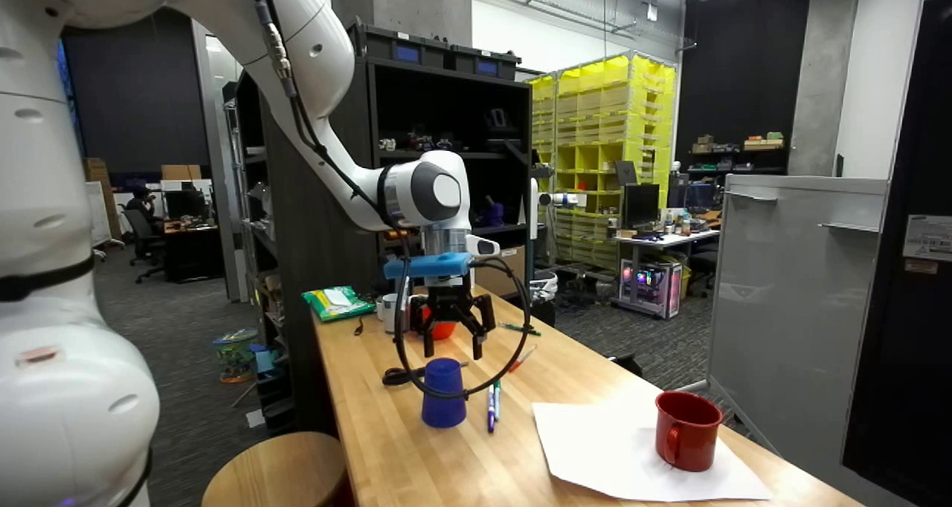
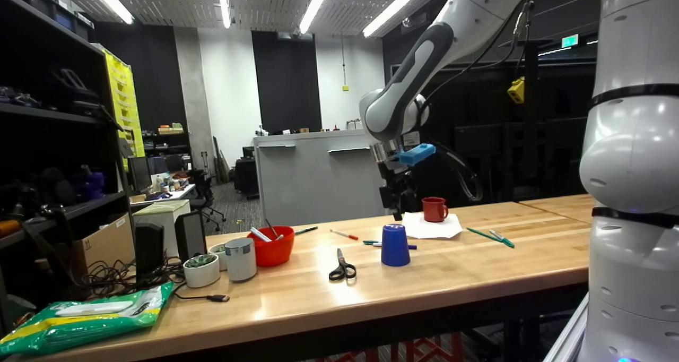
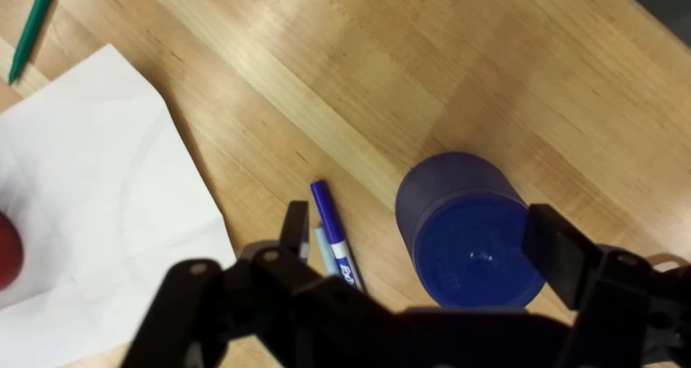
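My gripper (image 1: pixel 454 349) is open and empty, pointing down above the wooden table. In the wrist view its fingers (image 3: pixel 424 244) stand wide apart. Just below is a blue cup (image 1: pixel 444 395), upside down with its closed base up; it also shows in the wrist view (image 3: pixel 475 249) nearer the right finger, which overlaps its edge there. The cup stands apart from the fingers in both exterior views. A purple-capped marker (image 3: pixel 330 211) and a light-blue marker (image 3: pixel 325 249) lie beside the cup. Black scissors (image 2: pixel 342 270) lie on its other side.
A red mug (image 1: pixel 688 436) stands on white paper (image 1: pixel 587 447). A red-orange bowl (image 2: pixel 273 250) with pens, a grey-white cup (image 2: pixel 241 261), a potted succulent (image 2: pixel 201 273) and a green packet (image 2: pixel 90 319) occupy one table end. A red pen (image 2: pixel 345 234) and green pens (image 2: pixel 490 235) lie loose.
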